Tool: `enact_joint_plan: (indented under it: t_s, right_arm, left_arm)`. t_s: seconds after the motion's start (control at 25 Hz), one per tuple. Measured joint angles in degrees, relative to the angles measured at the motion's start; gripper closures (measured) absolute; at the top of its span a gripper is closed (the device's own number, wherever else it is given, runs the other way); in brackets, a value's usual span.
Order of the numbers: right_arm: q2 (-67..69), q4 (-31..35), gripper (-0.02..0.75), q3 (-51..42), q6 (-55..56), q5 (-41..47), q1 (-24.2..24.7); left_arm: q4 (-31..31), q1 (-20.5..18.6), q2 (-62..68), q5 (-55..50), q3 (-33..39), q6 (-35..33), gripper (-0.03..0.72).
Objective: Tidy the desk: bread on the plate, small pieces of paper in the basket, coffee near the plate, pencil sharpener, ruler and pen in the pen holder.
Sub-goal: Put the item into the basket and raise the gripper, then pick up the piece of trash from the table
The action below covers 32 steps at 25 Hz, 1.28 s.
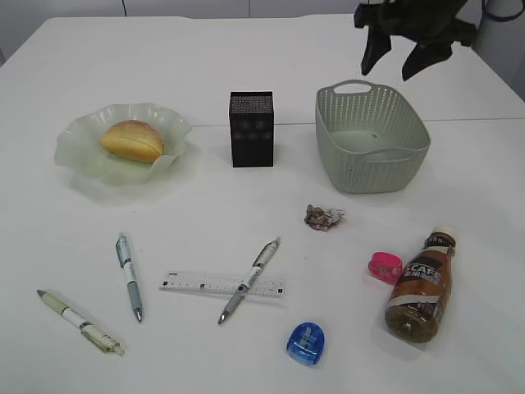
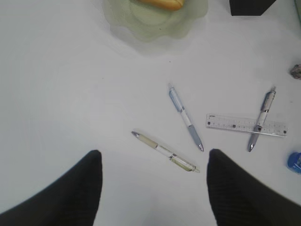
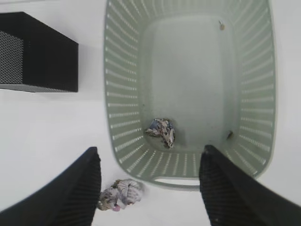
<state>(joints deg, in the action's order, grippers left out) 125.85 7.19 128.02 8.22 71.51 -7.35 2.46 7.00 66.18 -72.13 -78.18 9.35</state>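
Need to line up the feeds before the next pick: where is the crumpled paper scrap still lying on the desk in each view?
Exterior: crumpled paper scrap, centre-right, in front of the sage-green perforated basket.
Left wrist: sliver at the right edge.
Right wrist: bottom, left of centre, outside the basket.
Shared landmark: black mesh pen holder.

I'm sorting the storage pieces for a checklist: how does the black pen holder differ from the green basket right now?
The pen holder is black, upright, square and narrow; the basket is pale sage green, wider, lower and rounded-rectangular, with cut-out handles. The right wrist view shows a crumpled paper scrap lying in the basket; whether the pen holder holds anything cannot be seen. Both have perforated walls, stand open-topped on the desk, and are apart from each other.
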Motion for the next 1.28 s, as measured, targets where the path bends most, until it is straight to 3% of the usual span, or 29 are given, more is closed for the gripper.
enact_joint_plan:
  t_s: [0.24, 0.56, 0.72, 1.08, 1.28]
  right_arm:
    - [-8.0, 2.5, 0.228, -6.0, -0.2, 0.1, 0.0]
    - [-18.2, 8.1, 0.228, -24.8, -1.3, 0.1, -0.1]
    - [-20.5, 8.7, 0.228, -26.6, -2.1, 0.1, -0.1]
    - [-20.5, 5.1, 0.228, -26.8, -9.9, 0.1, -1.3]
    - [-20.1, -3.5, 0.228, -26.8, -13.6, 0.1, -7.6]
  left_arm:
    - [0.0, 0.0, 0.0, 0.0, 0.0, 0.0, 0.183]
    - [0.0, 0.0, 0.0, 0.0, 0.0, 0.0, 0.183]
    - [0.0, 0.0, 0.0, 0.0, 0.0, 0.0, 0.183]
    - [0.2, 0.0, 0.0, 0.0, 0.0, 0.0, 0.183]
    - [0.5, 0.0, 0.0, 0.0, 0.0, 0.0, 0.183]
